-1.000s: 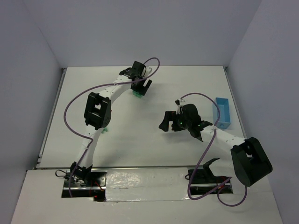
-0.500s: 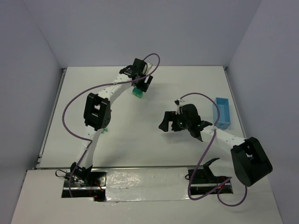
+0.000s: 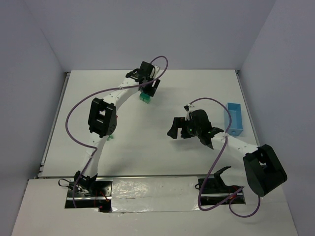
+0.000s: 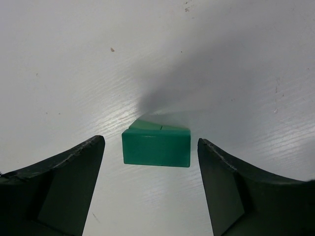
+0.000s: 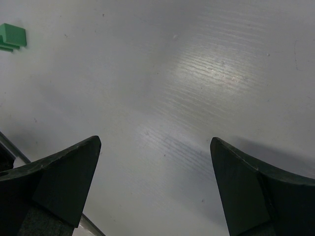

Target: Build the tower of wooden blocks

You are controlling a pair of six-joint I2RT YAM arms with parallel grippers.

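1. The left arm is reaching toward the far middle of the white table [image 3: 197,88], and the left gripper [image 3: 150,89] is hovering just above the green blocks [image 3: 144,99].
2. In the left wrist view these green blocks [image 4: 156,146] are sitting on the table between the two dark fingers [image 4: 74,172], with bare table showing on both sides. The pincer is gaping wide and gripping nothing.
3. A seam is showing on the top of that green piece, so more than one block seems to be pressed together there. How many, I cannot tell.
4. The right gripper [image 5: 155,147] is hanging over bare table near the middle, right of centre. Its fingers are spread far apart and holding nothing.
5. A second small green block [image 3: 111,136] is lying at the left, partly tucked under the left arm's elbow. It is also showing in the right wrist view's far left corner [image 5: 12,37].
6. A light blue tray [image 3: 234,118] is resting near the right edge, well apart from both green pieces.
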